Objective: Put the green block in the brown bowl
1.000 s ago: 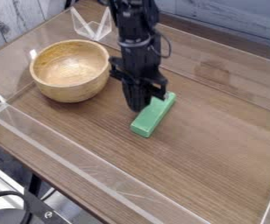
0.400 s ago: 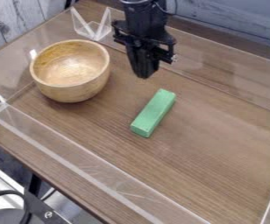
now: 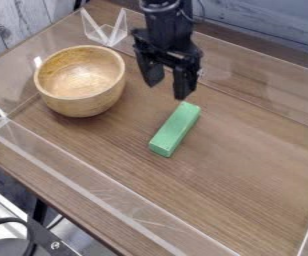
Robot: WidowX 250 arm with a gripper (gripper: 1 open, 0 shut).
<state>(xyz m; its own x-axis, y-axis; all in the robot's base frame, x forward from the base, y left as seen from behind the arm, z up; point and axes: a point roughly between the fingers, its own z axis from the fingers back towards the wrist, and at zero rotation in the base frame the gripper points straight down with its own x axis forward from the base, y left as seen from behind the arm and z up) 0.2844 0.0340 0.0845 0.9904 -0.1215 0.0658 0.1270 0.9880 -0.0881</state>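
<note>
Since a second ago: gripper lifted off the green block and drawn back toward the far side of the desk; fingers, then pressed shut against the block's far end, now spread wide and holding nothing. Block possibly nudged a little, otherwise flat on the wood as before, long axis running diagonally from near-left to far-right. Largest to smallest: wooden desk with clear walls along its edges; brown bowl at the left rear, upright, empty, pale inside showing; black arm pointing straight down above the block's far end, clear of it; green block to the right of the bowl, apart from it, untouched. Reads as a failed or abandoned first contact followed by a reset: opened fingers hovering just beyond the block suggest a fresh descent to straddle it. Task effectively at its start, nothing grasped, nothing in the bowl. Likely difficulty: fingers must line up across the block's narrow width. No brands, labels or legible writing anywhere in view.
</note>
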